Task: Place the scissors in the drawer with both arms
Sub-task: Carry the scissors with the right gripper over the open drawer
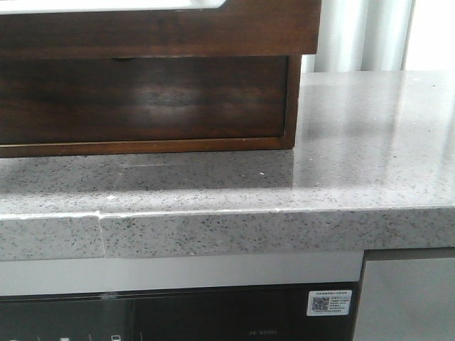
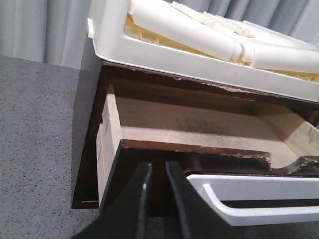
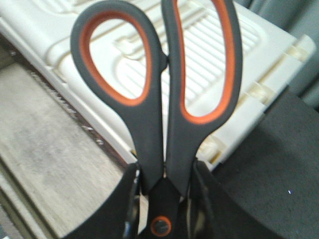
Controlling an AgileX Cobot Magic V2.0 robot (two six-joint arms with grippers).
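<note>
Nearest to you, the right gripper (image 3: pixel 162 199) holds the scissors (image 3: pixel 159 99) by the handle stems near the pivot, loops pointing away, above white plastic and what looks like the drawer's wood floor. The left gripper (image 2: pixel 155 199) has jaws narrow, maybe pinching the drawer (image 2: pixel 199 124) front edge, I cannot tell for sure. Drawer is pulled open already. Left to do, in my judgement: lower scissors inside, release, then close.

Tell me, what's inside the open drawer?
The drawer shows only bare wood inside; no scissors yet, the right pincer holds them. The left pincer hides part of its front face.
</note>
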